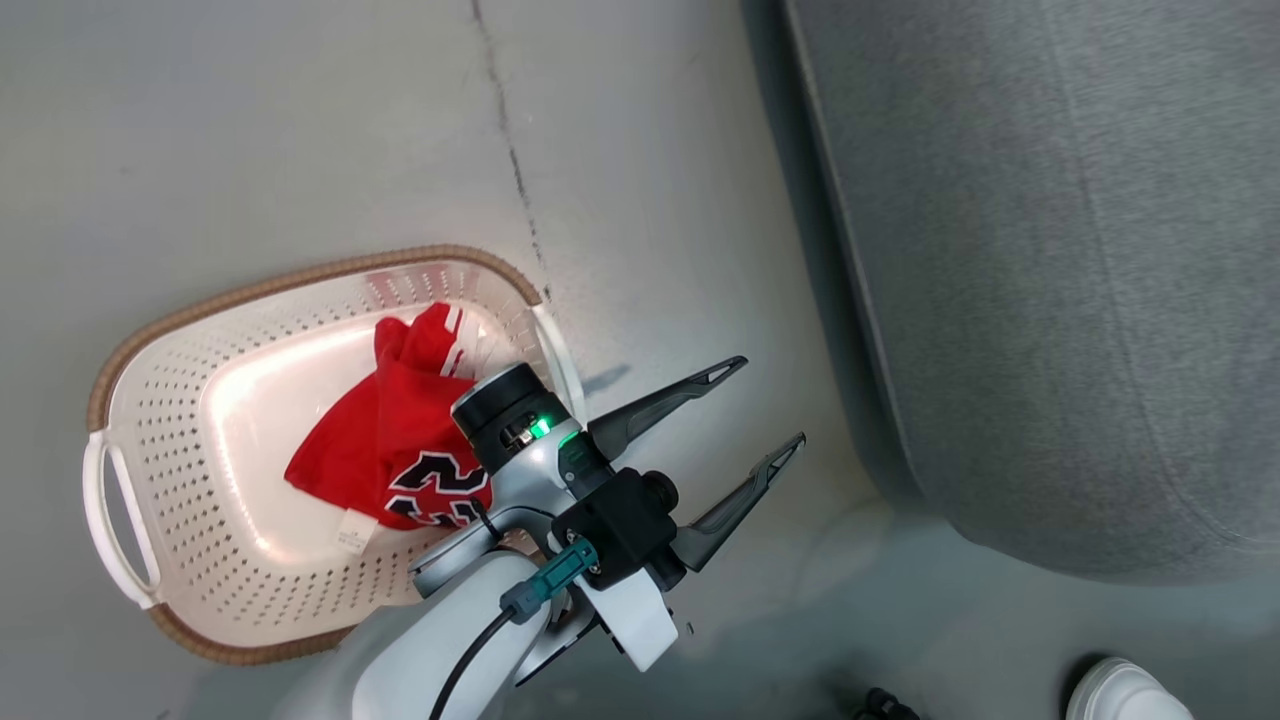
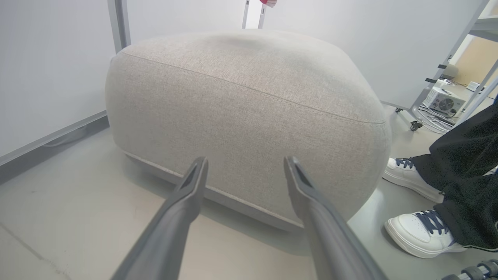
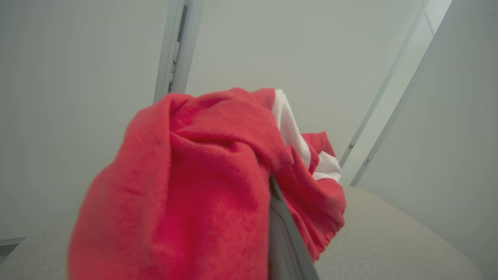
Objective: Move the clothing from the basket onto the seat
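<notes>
**Red jersey [image 3: 194, 186] held over the seat [image 3: 389, 241]**

Right pincer [image 3: 268, 182] is clamped on it; letting go there looks next. Left pincer [image 1: 770, 400] stands apart, empty, right of the basket [image 1: 300, 282], where a second jersey [image 1: 390, 440] lies.

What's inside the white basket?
A crumpled red garment with dark numerals lies in the basket. The robot's left arm hides part of it, and anything beneath it is covered.

There is one cream laundry basket [image 1: 170, 470] and one large grey seat cushion [image 1: 1050, 250]. One red garment [image 1: 370, 440] shows in the head view and a second red garment [image 3: 186, 186] in the right wrist view, two in all. There are also two white sneakers [image 2: 422, 233].
</notes>
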Motion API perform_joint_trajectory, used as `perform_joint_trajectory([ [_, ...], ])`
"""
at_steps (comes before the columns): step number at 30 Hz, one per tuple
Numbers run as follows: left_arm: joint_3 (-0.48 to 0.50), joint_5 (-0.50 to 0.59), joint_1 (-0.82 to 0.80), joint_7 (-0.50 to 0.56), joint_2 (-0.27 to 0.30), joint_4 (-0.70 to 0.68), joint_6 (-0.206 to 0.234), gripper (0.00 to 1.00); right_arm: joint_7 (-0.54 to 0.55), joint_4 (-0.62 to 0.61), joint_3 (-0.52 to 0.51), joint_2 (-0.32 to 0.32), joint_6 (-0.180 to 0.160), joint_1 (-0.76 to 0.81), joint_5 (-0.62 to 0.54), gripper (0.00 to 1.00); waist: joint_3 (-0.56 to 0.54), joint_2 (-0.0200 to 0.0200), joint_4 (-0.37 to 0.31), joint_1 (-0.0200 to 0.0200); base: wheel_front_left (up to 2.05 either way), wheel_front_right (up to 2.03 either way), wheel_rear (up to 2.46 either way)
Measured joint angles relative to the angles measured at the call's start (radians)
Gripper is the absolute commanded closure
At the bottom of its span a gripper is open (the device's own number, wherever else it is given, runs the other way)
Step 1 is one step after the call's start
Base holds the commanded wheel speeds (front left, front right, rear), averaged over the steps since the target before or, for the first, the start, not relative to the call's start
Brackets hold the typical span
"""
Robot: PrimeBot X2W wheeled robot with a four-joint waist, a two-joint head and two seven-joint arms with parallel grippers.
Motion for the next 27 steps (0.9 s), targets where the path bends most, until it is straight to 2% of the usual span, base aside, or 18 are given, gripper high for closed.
perform_joint_trajectory([
  [5,-0.011,0.01,-0.008,0.0,0.003,-0.002,0.0,0.0,0.0,0.114,-0.014,-0.002,0.0,-0.035,0.012,1.0,0.046,0.0,0.028,0.0,0.0,0.0,0.0],
  [10,-0.022,0.016,-0.026,0.0,0.002,-0.003,0.0,0.0,0.0,0.221,-0.05,0.029,0.0,-0.039,0.036,1.0,0.074,0.0,0.05,0.0,0.0,0.0,0.0],
  [20,-0.012,0.016,-0.029,0.0,-0.001,0.001,0.0,0.0,0.0,0.333,-0.003,0.047,0.0,-0.026,0.029,1.0,0.069,0.0,0.056,0.0,0.0,0.0,0.0],
  [21,-0.012,0.016,-0.029,0.0,-0.001,0.001,0.0,0.0,0.0,0.35,0.005,0.047,0.0,-0.026,0.034,0.71,0.066,0.0,0.054,0.0,0.0,0.0,0.0],
  [22,-0.012,0.016,-0.029,0.0,-0.001,0.001,0.0,0.0,0.0,0.356,0.008,0.049,0.0,-0.026,0.038,0.06,0.063,0.0,0.053,0.0,0.0,0.0,0.0],
  [23,-0.013,0.016,-0.029,0.0,-0.002,0.001,0.0,0.0,0.0,0.364,0.007,0.049,0.0,-0.029,0.053,0.0,0.059,0.0,0.052,0.0,0.0,0.0,0.0],
  [27,-0.019,0.013,-0.027,0.0,-0.011,0.007,0.0,0.0,0.0,0.374,0.019,0.041,0.0,-0.028,0.063,0.0,0.037,0.0,0.048,0.0001,0.0,0.0,0.0],
])
